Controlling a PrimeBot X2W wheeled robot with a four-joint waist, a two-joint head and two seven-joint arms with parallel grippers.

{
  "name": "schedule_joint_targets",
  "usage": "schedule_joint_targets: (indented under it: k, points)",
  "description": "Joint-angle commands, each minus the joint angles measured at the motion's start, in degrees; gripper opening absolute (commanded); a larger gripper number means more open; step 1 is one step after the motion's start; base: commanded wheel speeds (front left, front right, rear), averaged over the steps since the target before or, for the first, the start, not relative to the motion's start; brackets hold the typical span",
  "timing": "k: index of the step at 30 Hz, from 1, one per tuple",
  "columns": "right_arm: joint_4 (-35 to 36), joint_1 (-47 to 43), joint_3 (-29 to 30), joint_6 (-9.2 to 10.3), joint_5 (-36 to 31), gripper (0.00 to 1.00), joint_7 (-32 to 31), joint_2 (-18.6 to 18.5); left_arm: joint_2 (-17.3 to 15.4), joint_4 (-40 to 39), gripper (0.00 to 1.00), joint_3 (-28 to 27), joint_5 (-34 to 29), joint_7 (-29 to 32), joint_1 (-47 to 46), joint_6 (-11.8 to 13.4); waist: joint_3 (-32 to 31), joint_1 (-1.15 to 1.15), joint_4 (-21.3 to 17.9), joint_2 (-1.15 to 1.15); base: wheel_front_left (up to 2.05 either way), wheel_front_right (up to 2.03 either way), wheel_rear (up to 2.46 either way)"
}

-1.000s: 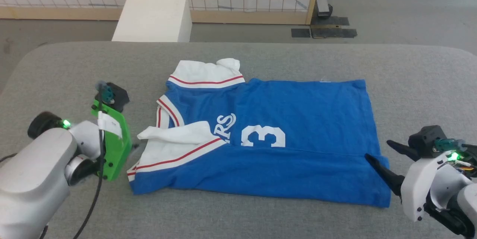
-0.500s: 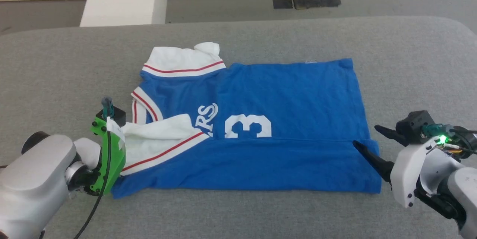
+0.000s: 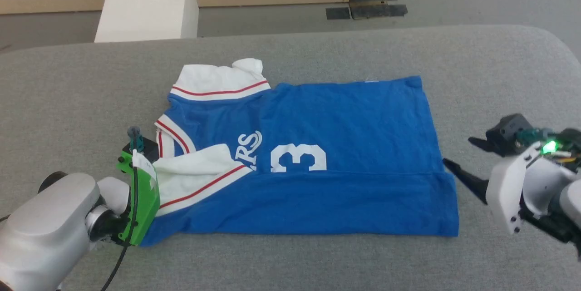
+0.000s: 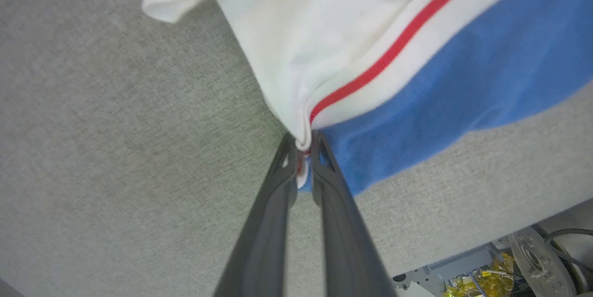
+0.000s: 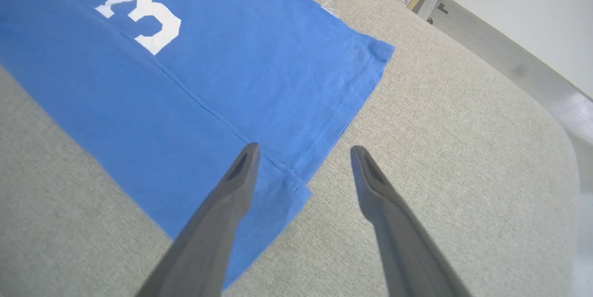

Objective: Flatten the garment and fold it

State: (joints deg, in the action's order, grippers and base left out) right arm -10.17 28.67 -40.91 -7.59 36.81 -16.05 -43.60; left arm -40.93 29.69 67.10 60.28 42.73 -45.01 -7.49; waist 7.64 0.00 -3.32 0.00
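Garment edge in left tool, wide grey table all around.

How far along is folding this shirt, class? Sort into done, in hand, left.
Done: the shirt lies flat on the table, its near edge seemingly folded over along a crease below the 3. In hand: the left gripper is shut on the near sleeve's corner; the right gripper hangs open at the hem. Left: the far sleeve sticks out, and further folds look needed.
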Motion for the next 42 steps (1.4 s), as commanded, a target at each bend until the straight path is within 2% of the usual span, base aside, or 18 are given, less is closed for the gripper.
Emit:
schedule_joint_targets:
  k: [1, 4, 9, 15, 20, 28, 34, 35, 42]
  points:
    - [0.5, 2.2, -0.3, 0.10, 0.5, 1.00, -1.6, -0.7, -0.3, -0.6, 0.00, 0.6, 1.0, -0.7, 0.6, 0.0, -1.4, 0.00, 0.6, 0.00, 0.00, 0.00, 0.00]
    - [1.1, 4.4, -1.9, 0.10, 1.9, 1.00, -6.6, -2.1, -0.8, -2.1, 0.00, 1.1, 1.7, -2.3, 0.3, 0.0, -2.6, 0.00, 1.2, 0.00, 0.00, 0.00, 0.00]
    - [2.6, 6.9, -8.0, 0.10, 9.8, 1.00, -20.5, -4.7, -1.3, -3.8, 0.00, 2.6, 2.0, -3.7, -0.2, 0.0, -3.9, 0.00, 2.1, 0.00, 0.00, 0.00, 0.00]
    - [-1.6, 8.4, -11.7, 0.10, 16.9, 1.00, -31.5, -4.0, -1.2, -4.9, 0.00, 3.8, 2.1, -4.3, -1.4, 0.0, -3.2, 0.00, 3.2, 0.00, 0.00, 0.00, 0.00]
    - [-7.8, 8.5, -11.9, 0.10, 18.1, 1.00, -32.3, -0.3, -0.7, -4.9, 0.00, 4.4, 1.7, -5.1, -2.9, 0.0, -1.1, 0.00, 4.1, 0.00, 0.00, 0.00, 0.00]
    - [-16.0, 5.7, -13.5, 0.10, 18.7, 1.00, -28.2, 5.0, -0.5, -4.5, 0.00, 5.2, 1.5, -6.1, -4.6, 0.0, 1.1, 0.00, 5.1, 0.00, 0.00, 0.00, 0.00]
    - [-18.0, 4.3, -16.0, 0.10, 19.7, 1.00, -25.6, 6.5, -0.7, -4.1, 0.00, 5.7, 1.5, -6.9, -4.6, 0.0, 1.4, 0.00, 4.9, 0.00, 0.00, 0.00, 0.00]
    - [-18.0, 4.6, -16.7, 0.10, 20.0, 0.00, -25.1, 6.3, -0.7, -4.0, 0.00, 5.8, 1.5, -7.0, -4.6, 0.0, 1.5, 0.00, 4.8, 0.00, 0.00, 0.00, 0.00]
    - [-17.4, 6.1, -19.0, 0.10, 21.3, 0.00, -23.5, 5.3, -0.6, -3.5, 0.00, 6.0, 1.5, -7.5, -4.5, 0.0, 1.5, 0.00, 4.5, 0.00, 0.00, 0.00, 0.00]
